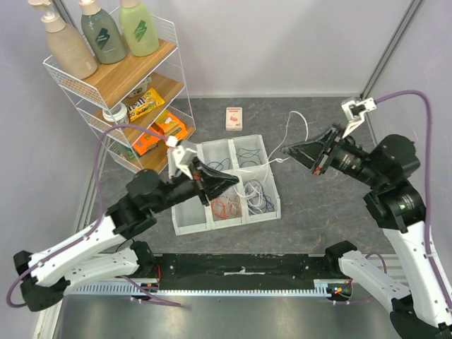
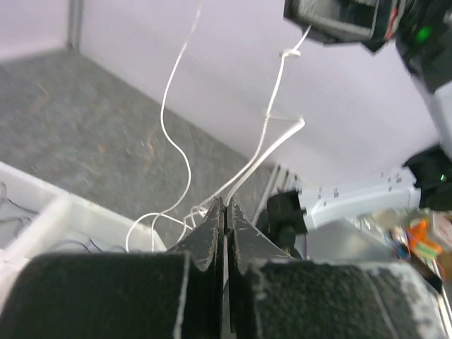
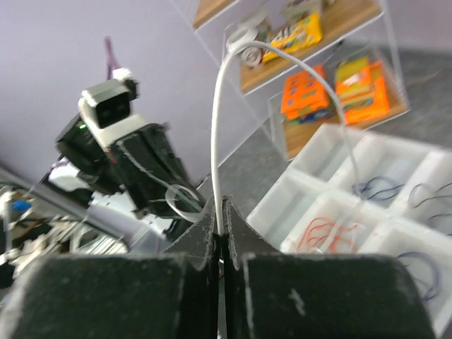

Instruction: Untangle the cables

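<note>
A white cable (image 1: pixel 290 121) is stretched in the air between both grippers, above a white compartment tray (image 1: pixel 188 223). My left gripper (image 1: pixel 236 181) is shut on one end of it over the tray; the left wrist view shows the strands (image 2: pixel 271 121) rising from the closed tips (image 2: pixel 224 205) to a small knot near the right gripper. My right gripper (image 1: pixel 287 150) is shut on the other part, the cable (image 3: pixel 219 127) arching up from its tips (image 3: pixel 221 205). An orange-red cable (image 1: pixel 224 206), black cables (image 1: pixel 247 157) and a blue-purple cable (image 1: pixel 262 202) lie in separate tray compartments.
A wire shelf (image 1: pixel 113 85) with bottles and snack packets stands at the back left, close to the tray. A small card box (image 1: pixel 234 118) lies on the grey table behind the tray. Purple walls and metal posts (image 1: pixel 387 49) bound the back and right.
</note>
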### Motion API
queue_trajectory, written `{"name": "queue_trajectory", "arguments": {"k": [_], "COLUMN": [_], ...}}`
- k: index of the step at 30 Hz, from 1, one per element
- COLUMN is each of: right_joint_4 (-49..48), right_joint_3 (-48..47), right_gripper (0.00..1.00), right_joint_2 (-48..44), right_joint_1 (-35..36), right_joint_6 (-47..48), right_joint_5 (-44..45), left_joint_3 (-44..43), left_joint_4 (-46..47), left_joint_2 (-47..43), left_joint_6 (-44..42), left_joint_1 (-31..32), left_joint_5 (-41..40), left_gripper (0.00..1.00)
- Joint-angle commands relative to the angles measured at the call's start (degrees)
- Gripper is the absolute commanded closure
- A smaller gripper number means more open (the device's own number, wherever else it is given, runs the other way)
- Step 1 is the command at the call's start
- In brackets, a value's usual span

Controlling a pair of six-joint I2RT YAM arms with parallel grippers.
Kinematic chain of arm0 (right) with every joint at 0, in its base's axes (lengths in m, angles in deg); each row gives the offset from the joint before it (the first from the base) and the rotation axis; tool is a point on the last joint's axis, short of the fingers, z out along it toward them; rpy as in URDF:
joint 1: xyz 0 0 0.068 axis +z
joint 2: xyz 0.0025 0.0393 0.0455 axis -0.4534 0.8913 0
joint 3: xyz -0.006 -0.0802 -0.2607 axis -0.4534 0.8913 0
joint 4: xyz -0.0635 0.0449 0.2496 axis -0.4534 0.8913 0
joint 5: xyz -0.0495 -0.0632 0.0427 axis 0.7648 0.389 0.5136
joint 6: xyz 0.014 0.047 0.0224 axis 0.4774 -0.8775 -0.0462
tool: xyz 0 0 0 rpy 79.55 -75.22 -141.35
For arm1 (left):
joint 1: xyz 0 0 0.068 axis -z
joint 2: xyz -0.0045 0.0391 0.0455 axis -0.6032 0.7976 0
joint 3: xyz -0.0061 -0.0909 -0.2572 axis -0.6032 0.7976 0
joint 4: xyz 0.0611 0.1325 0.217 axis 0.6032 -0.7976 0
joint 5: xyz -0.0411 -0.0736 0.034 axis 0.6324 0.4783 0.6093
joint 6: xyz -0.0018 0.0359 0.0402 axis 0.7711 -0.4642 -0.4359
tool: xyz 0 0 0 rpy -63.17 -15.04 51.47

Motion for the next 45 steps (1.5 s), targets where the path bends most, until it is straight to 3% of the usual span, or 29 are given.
{"name": "queue_trajectory", "arguments": {"k": [1,4,6,9,12,18,28,31,34,36,40,45], "right_joint_4": [8.9,9.3,13.0,19.9,28.2,34.2,30.0,29.2,28.7,28.8,25.5,21.2], "right_joint_3": [-6.0,-5.2,-6.3,-11.5,-19.2,-30.7,-46.1,-50.0,-46.9,-40.5,-18.6,-0.1], "right_gripper": [1.00,1.00,1.00,1.00,1.00,1.00,1.00,1.00,1.00,1.00,1.00,1.00], "right_joint_2": [0.4,0.7,-0.5,-1.4,-0.5,4.0,11.8,13.5,12.9,12.1,7.2,3.0], "right_joint_1": [-0.2,-0.1,-0.3,-0.2,-0.2,-0.2,-0.1,-0.1,-0.1,-0.2,-0.2,-0.2], "right_joint_6": [9.5,9.6,11.0,14.9,17.1,23.7,35.4,36.9,35.4,33.7,27.0,20.9], "right_joint_5": [7.6,7.6,13.3,26.7,45.8,77.9,95.7,93.2,85.5,83.3,77.0,66.3], "left_joint_3": [-0.9,-4.1,-5.4,-6.0,-6.2,-1.1,9.9,11.1,11.1,11.0,9.2,-1.3], "left_joint_4": [2.2,2.0,2.4,2.8,1.3,-4.4,-8.5,-8.5,-8.4,-8.4,-11.1,-26.8], "left_joint_2": [-5.2,-4.1,-3.4,-3.2,-3.6,-7.7,-13.2,-13.9,-12.9,-12.7,-12.8,-7.9], "left_joint_6": [-3.7,-3.6,-2.9,-2.1,-2.2,0.4,8.6,9.4,9.5,9.4,8.2,5.8], "left_joint_1": [0.1,0.1,0.1,0.2,0.0,0.1,0.1,0.0,0.1,0.1,0.1,0.0], "left_joint_5": [-9.2,-7.3,-6.0,-5.1,-6.2,-8.9,-2.0,-1.6,0.1,-0.1,-4.4,-15.9], "left_gripper": [0.98,0.98,0.98,0.98,0.98,0.98,0.98,0.98,0.98,0.98,0.98,0.98]}}
